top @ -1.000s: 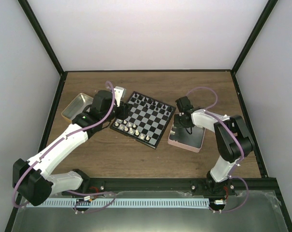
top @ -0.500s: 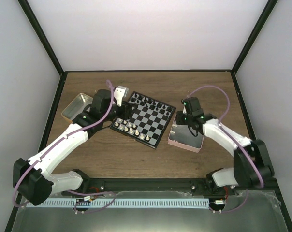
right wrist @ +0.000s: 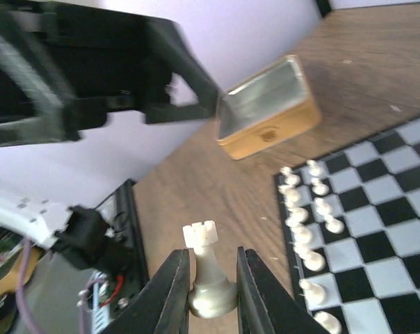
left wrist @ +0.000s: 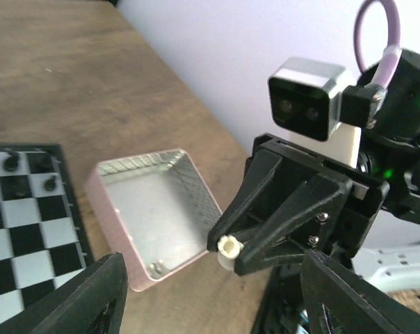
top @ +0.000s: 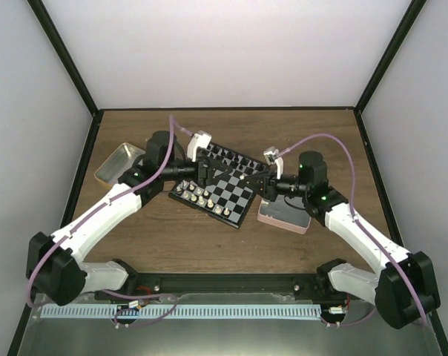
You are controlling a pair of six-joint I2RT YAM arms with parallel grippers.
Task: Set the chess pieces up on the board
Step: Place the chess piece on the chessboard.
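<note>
— Where is the rook to be found?

— It is clamped low on its stem by the right gripper, head upward, and is held aloft at about three o'clock of the board. No square is touched by it.

— And the left gripper?

— It is held at about eleven o'clock of the board, facing the right one, with its fingers spread wide. Nothing is gripped by it. A handover in mid-air is judged to be in hand, though that cannot be confirmed.

— How is the board filled so far?

— White pieces are ranked along its seven o'clock edge and black pieces along its one o'clock edge. Whether every square there is filled cannot be told. The tray lies at four o'clock and the tin at ten o'clock.

— What could go wrong?

— The rook's head and upper stem are left free above the fingers, but a poor hold could still be taken by the left gripper. If the right one were opened before a firm hold was made, the rook would be dropped and the ranked pieces could be scattered. The fingers of the two grippers could also be knocked together, since they are brought so near. A tilted rook could be set down crooked and toppled.
</note>
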